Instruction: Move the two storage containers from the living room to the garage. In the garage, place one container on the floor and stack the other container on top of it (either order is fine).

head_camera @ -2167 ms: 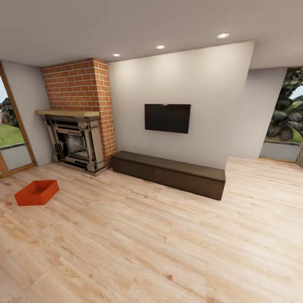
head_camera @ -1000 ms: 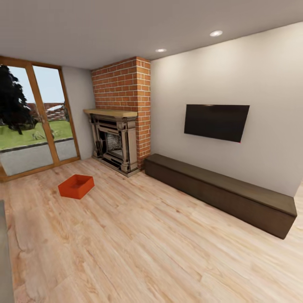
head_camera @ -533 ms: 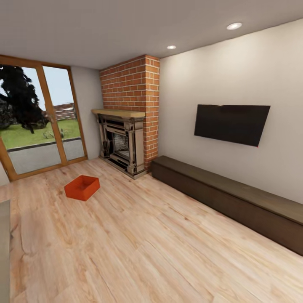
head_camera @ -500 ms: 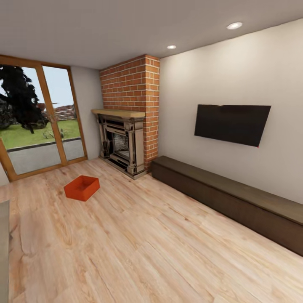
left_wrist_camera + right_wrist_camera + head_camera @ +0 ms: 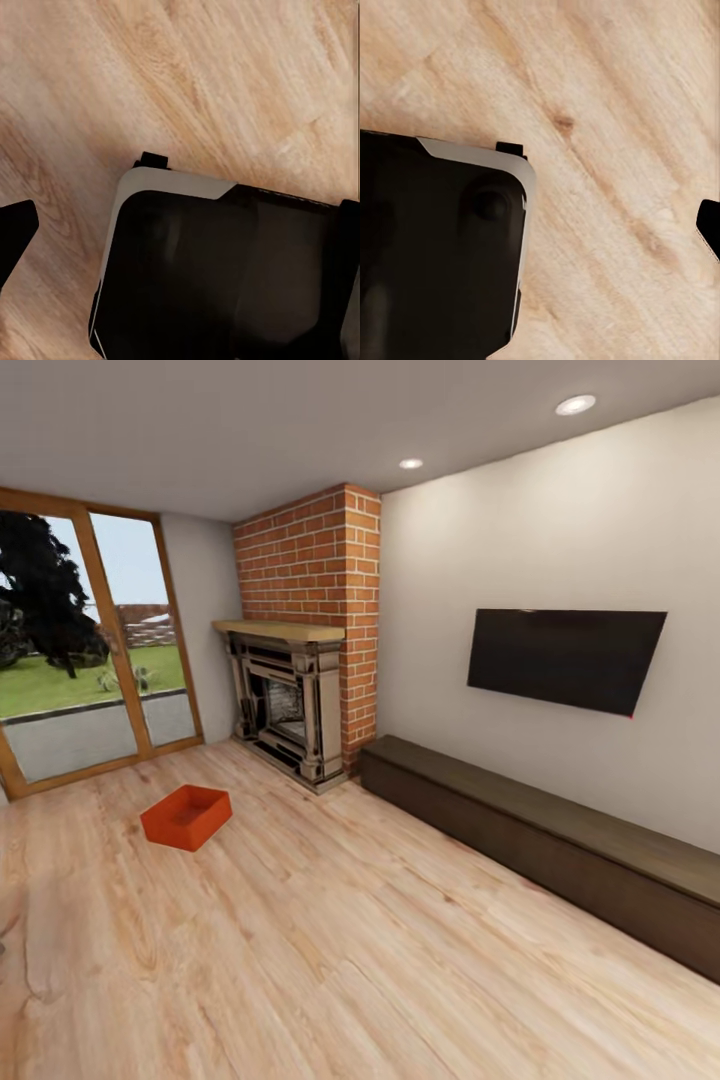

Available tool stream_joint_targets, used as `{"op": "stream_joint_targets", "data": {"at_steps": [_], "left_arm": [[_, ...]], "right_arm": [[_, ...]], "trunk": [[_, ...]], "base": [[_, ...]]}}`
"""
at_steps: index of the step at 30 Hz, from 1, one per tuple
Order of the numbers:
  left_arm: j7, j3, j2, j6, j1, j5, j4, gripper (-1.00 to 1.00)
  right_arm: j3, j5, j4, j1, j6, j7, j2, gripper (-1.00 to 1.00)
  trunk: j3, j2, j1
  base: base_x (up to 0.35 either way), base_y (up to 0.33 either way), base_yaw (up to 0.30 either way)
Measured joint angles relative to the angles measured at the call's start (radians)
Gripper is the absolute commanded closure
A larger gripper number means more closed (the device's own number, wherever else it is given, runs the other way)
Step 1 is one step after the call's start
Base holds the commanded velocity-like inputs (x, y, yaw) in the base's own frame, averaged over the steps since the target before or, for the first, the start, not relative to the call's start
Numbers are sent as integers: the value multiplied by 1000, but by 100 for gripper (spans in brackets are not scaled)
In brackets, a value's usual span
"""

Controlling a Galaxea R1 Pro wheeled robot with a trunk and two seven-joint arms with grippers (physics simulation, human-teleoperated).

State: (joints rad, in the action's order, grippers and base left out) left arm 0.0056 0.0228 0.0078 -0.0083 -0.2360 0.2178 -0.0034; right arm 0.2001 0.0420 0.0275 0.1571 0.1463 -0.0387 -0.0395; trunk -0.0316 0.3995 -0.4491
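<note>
One orange-red storage container (image 5: 187, 817) lies open and lidless on the light wood floor (image 5: 330, 950) of the living room, in the head view at the left, in front of the glass doors and left of the brick fireplace. It sits well away from me. A single dark fingertip (image 5: 13, 234) of my left gripper shows over the planks in the left wrist view, and a dark fingertip (image 5: 709, 228) of my right gripper in the right wrist view. Neither holds anything that I can see.
A red-brick fireplace (image 5: 300, 660) stands at the back, a black TV (image 5: 565, 658) hangs on the cream wall above a long dark low cabinet (image 5: 540, 840). Wood-framed glass doors (image 5: 90, 650) are at the left. My black-and-white base (image 5: 225, 270) (image 5: 435, 247) stands on the planks.
The head view has swung left and moved a little closer, bringing the glass doors into sight. The container lies in the same spot on the floor.
</note>
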Motion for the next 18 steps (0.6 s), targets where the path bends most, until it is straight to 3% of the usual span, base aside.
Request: {"op": "stream_joint_targets", "data": {"at_steps": [18], "left_arm": [[0,0,0,0,0,0,0,-100]], "right_arm": [[6,-11,-1,0,4,11,-3,-100]], "trunk": [[0,0,0]], "base": [[329,0,0]]}}
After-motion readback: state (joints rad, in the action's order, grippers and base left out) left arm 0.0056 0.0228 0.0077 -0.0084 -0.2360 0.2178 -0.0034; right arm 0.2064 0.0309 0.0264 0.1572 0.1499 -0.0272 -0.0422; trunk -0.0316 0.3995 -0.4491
